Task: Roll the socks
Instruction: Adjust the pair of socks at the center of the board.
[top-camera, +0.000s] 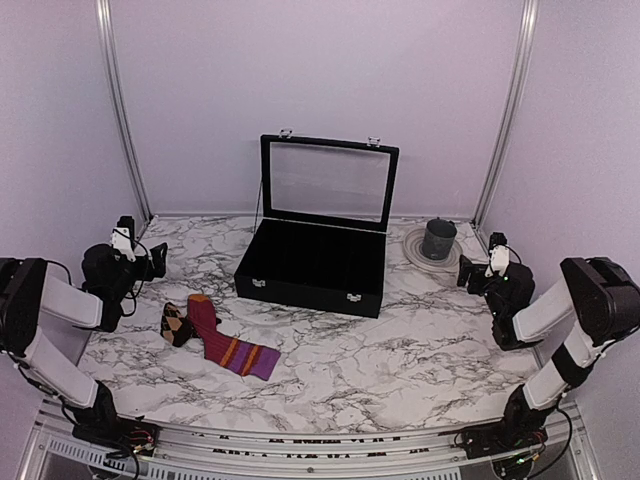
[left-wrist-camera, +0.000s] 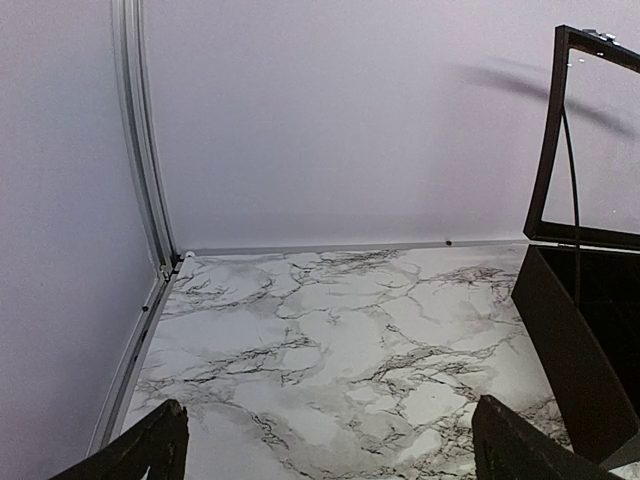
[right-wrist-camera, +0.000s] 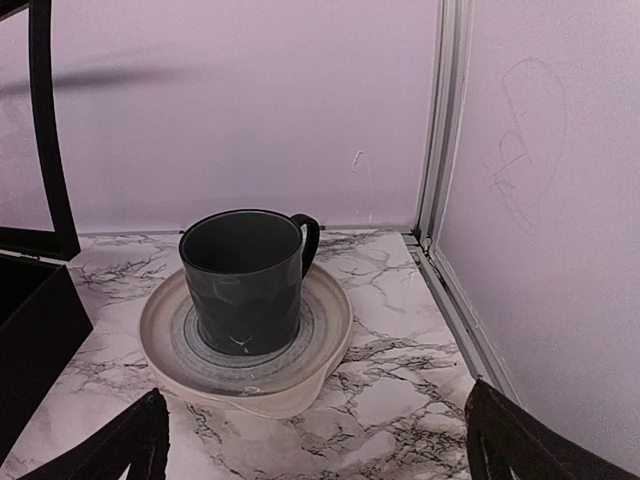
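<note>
socks: red sock (top-camera: 228, 346) flat on the table (top-camera: 400, 350), near-left, purple cuff twd the front edge. argyle sock (top-camera: 177, 325) bunched at its far end, touching.
jaws: left gripper (top-camera: 150, 262) + right gripper (top-camera: 478, 270) both wide, nothing in em.
wrist cams: no socks in either.
step: imo not started, gotta reach first.
how: left arm's closer. flatten the argyle along the red, right pins, then roll from the toe, slow n tight.
watch: black case (top-camera: 315, 265) is near.
</note>
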